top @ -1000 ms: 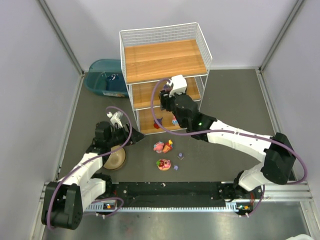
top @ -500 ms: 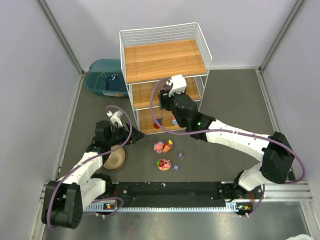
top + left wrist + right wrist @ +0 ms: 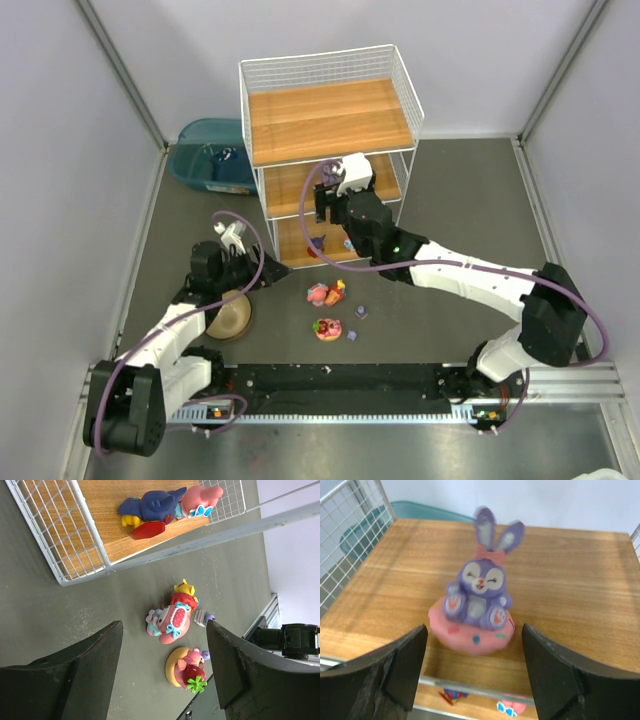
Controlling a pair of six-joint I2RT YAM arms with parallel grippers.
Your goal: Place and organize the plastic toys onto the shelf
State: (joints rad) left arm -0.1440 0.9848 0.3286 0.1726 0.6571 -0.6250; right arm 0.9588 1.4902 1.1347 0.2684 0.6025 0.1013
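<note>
The shelf stands at the back centre. A purple-eared bunny on a pink ring stands upright on its middle board. My right gripper is open just in front of it, one finger on each side, not touching; it also shows in the top view. My left gripper is open and empty, low over the floor by the shelf's front left corner. A pink and red toy, a yellow ring toy with a strawberry and two tiny purple pieces lie on the floor. A blue toy and a pink toy lie on the bottom board.
A tan round bowl sits under my left arm. A teal bin stands left of the shelf. Grey walls close in both sides. The floor toys lie just in front of the shelf.
My right gripper has shifted a little to the left along the middle tier. My left arm has hardly moved.
</note>
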